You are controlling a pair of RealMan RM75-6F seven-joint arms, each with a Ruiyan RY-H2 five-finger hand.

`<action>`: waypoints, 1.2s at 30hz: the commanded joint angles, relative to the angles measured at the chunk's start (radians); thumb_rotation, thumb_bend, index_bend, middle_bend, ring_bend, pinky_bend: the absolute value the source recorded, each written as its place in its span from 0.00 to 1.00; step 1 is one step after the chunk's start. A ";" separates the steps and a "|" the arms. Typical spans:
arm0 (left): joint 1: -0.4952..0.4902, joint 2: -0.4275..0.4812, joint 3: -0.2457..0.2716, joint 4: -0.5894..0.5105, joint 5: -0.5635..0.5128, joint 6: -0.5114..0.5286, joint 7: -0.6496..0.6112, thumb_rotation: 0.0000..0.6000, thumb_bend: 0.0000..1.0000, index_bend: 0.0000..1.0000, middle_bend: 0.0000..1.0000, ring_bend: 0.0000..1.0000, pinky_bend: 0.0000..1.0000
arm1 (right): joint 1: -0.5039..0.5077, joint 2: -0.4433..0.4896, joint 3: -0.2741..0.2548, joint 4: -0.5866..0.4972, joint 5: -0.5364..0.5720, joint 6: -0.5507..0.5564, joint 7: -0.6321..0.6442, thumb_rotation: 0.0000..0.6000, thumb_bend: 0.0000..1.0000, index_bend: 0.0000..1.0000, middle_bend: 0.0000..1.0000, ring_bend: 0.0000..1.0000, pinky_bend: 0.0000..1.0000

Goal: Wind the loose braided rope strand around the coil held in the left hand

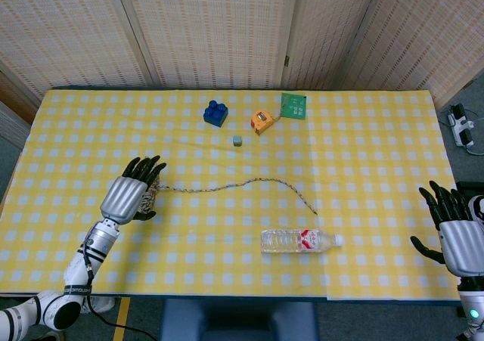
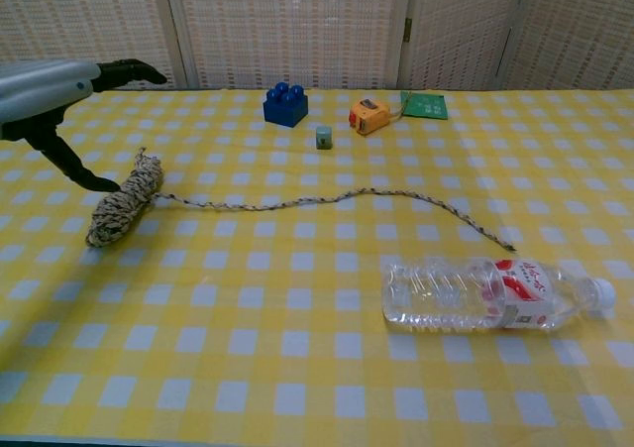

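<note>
On the left part of the yellow checked table (image 1: 363, 144), the left hand (image 1: 130, 197) is hovering just over the rope coil (image 2: 124, 204), with its fingers spread wide and holding nothing. In the chest view the thumb tip is reaching down beside the coil, very near to it, but contact cannot be confirmed. The coil is lying flat on the table, and the loose strand (image 1: 234, 184) is running from the middle of its right side in a wavy line toward the right, ending near the water bottle (image 1: 301, 240). The right hand (image 1: 457, 231) is waiting at the right edge of the table, fingers also open and empty, well apart from the strand.

The step in hand seems to be the first grasp of the coil, so the winding is not yet begun. To do it well, the left hand should probably be closing around the middle of the coil, but not over the strand that is leaving there, so that this strand stays free for wrapping. A firm but not crushing grip is advisable, because the bundle looks soft and could loosen. After lifting, the right hand would need to take the strand near its free end, away from the bottle, which could roll if touched.
</note>
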 commanded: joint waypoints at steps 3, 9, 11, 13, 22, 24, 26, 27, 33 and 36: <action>-0.073 -0.110 -0.025 0.111 -0.135 -0.053 0.079 1.00 0.15 0.08 0.03 0.05 0.00 | -0.006 0.001 0.002 0.002 0.002 0.009 0.009 1.00 0.26 0.00 0.00 0.06 0.00; -0.119 -0.182 -0.029 0.191 -0.237 -0.067 0.143 1.00 0.15 0.08 0.03 0.05 0.00 | -0.007 -0.001 0.000 0.006 0.004 0.005 0.015 1.00 0.26 0.00 0.00 0.06 0.00; -0.128 -0.202 -0.029 0.220 -0.259 -0.064 0.154 1.00 0.15 0.08 0.03 0.05 0.00 | -0.008 -0.001 -0.001 0.007 0.004 0.006 0.016 1.00 0.26 0.00 0.00 0.06 0.00; -0.135 -0.223 -0.029 0.254 -0.286 -0.065 0.162 1.00 0.15 0.08 0.03 0.05 0.00 | -0.009 -0.001 -0.001 0.008 0.005 0.007 0.017 1.00 0.26 0.00 0.00 0.06 0.00; -0.156 -0.279 -0.019 0.382 -0.395 -0.095 0.190 1.00 0.15 0.08 0.03 0.05 0.00 | -0.009 -0.006 0.000 0.010 0.011 0.002 0.015 1.00 0.26 0.00 0.00 0.06 0.00; -0.162 -0.286 -0.008 0.416 -0.405 -0.094 0.214 1.00 0.15 0.08 0.03 0.06 0.00 | -0.009 -0.006 0.001 0.008 0.011 0.001 0.011 1.00 0.26 0.00 0.00 0.06 0.00; -0.166 -0.288 -0.007 0.448 -0.434 -0.105 0.232 1.00 0.15 0.08 0.03 0.06 0.00 | -0.009 -0.006 0.002 0.006 0.011 0.002 0.009 1.00 0.26 0.00 0.00 0.06 0.00; -0.167 -0.289 -0.011 0.459 -0.450 -0.110 0.233 1.00 0.15 0.08 0.03 0.06 0.00 | -0.009 -0.006 0.002 0.006 0.011 0.003 0.009 1.00 0.26 0.00 0.00 0.05 0.00; -0.170 -0.294 -0.036 0.544 -0.512 -0.120 0.219 1.00 0.15 0.13 0.07 0.10 0.00 | -0.011 -0.007 0.003 0.003 0.017 0.002 0.004 1.00 0.26 0.00 0.00 0.05 0.00; -0.165 -0.291 -0.046 0.559 -0.500 -0.135 0.162 1.00 0.15 0.22 0.15 0.17 0.08 | -0.011 -0.009 0.004 0.001 0.017 0.003 0.001 1.00 0.26 0.00 0.00 0.05 0.00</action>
